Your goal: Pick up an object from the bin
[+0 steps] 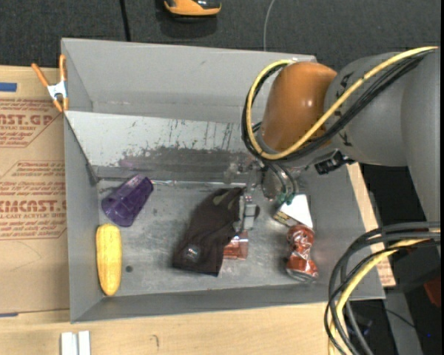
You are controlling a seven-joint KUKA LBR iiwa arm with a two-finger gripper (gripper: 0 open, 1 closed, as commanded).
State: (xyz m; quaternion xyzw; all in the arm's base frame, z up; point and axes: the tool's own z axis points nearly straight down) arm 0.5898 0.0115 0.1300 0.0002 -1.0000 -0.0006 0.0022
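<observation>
My gripper [247, 211] hangs low in the middle of the bin, under the arm's orange cover. It is at the upper right edge of a dark brown cloth item [206, 235] that lies crumpled on the bin floor. Just below the gripper, against the cloth's right side, lies a small red-brown packet [235, 248]. To its right sit a white card [297, 211] and a crumpled red can [301, 252]. Nothing shows as held.
A purple translucent piece [127, 200] lies at the left, with a yellow corn-cob-shaped toy [109, 258] below it near the bin's left wall. The arm and its yellow cables cover the bin's upper right corner.
</observation>
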